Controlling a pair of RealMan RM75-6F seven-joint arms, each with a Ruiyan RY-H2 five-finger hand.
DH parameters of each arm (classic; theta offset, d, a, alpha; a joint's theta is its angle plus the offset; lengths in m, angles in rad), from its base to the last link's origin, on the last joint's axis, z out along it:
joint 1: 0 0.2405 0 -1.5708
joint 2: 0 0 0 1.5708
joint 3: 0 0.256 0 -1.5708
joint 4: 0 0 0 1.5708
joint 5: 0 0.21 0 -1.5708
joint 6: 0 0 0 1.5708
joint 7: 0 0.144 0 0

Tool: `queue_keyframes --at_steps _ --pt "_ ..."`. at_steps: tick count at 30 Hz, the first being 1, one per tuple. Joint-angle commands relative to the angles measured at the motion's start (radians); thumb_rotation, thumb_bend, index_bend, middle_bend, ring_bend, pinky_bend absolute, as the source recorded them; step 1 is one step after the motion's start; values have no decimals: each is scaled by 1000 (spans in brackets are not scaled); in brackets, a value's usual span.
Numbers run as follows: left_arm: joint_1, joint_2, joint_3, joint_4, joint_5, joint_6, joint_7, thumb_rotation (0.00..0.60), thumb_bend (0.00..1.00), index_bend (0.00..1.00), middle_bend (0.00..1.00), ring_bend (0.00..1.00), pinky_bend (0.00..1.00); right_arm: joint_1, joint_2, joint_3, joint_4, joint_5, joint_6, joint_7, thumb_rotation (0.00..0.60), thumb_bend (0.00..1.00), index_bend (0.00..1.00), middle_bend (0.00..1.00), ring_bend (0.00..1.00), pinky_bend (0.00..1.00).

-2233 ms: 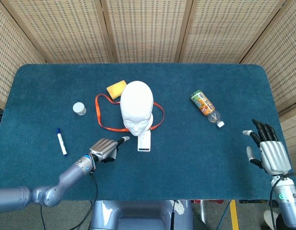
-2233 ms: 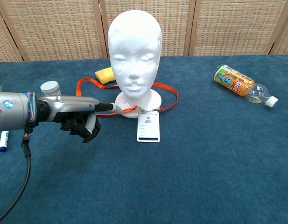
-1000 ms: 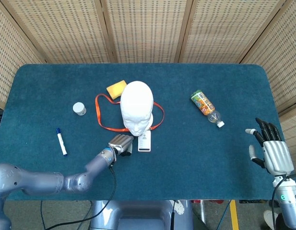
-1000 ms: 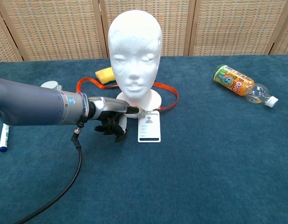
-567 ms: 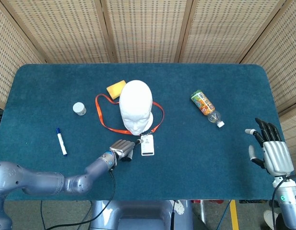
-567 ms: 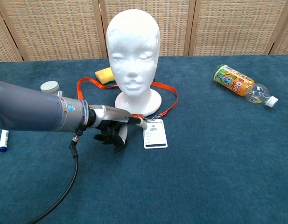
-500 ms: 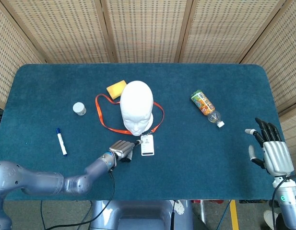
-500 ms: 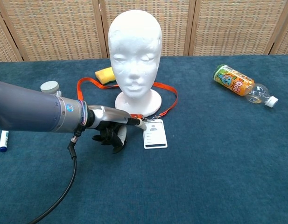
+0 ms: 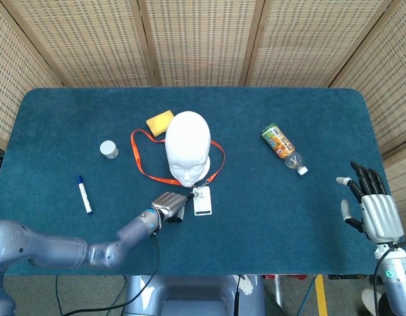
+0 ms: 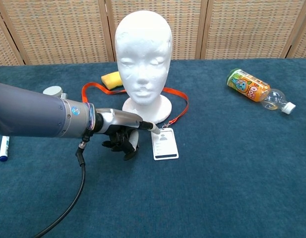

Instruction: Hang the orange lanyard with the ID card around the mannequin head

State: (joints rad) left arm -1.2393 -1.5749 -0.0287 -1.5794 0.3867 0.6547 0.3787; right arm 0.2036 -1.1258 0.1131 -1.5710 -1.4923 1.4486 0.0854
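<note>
The white mannequin head (image 9: 187,148) (image 10: 143,54) stands upright on its round base at mid-table. The orange lanyard (image 9: 138,161) (image 10: 178,101) lies flat on the cloth, looped around the back of the base. Its white ID card (image 9: 202,200) (image 10: 164,144) lies face up just in front of the base. My left hand (image 9: 168,205) (image 10: 120,135) rests on the table left of the card, one finger stretched out to touch the card's top left corner, the others curled under. My right hand (image 9: 372,209) hovers off the table's right edge with fingers spread and nothing in it.
A yellow sponge (image 9: 159,121) (image 10: 111,79) lies behind the head. A juice bottle (image 9: 281,146) (image 10: 252,90) lies on its side at the right. A small white jar (image 9: 109,149) (image 10: 53,91) and a blue-capped marker (image 9: 83,194) (image 10: 2,148) sit at the left.
My left hand slid right from the open cloth to the card's top left corner. The card shifted right and nearer, turning slightly, and the strap's front pulled with it. The right hand barely moved.
</note>
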Motion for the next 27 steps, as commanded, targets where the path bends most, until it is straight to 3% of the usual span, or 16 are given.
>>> queue_keyframes --at_steps 1,14,27 --pt "-8 -9 1 5 -6 -2 -1 600 1000 43 838 788 854 0 -1 1 1 0 -1 -1 600 567 244 9 0 0" --pt "-71 7 38 -33 -96 -39 15 600 1000 55 838 788 854 -4 1 4 -1 -9 8 11 600 567 244 9 0 0" --pt "-182 49 109 -130 -201 -50 48 600 1000 61 838 788 851 -7 1 4 -3 -17 14 11 600 567 244 9 0 0"
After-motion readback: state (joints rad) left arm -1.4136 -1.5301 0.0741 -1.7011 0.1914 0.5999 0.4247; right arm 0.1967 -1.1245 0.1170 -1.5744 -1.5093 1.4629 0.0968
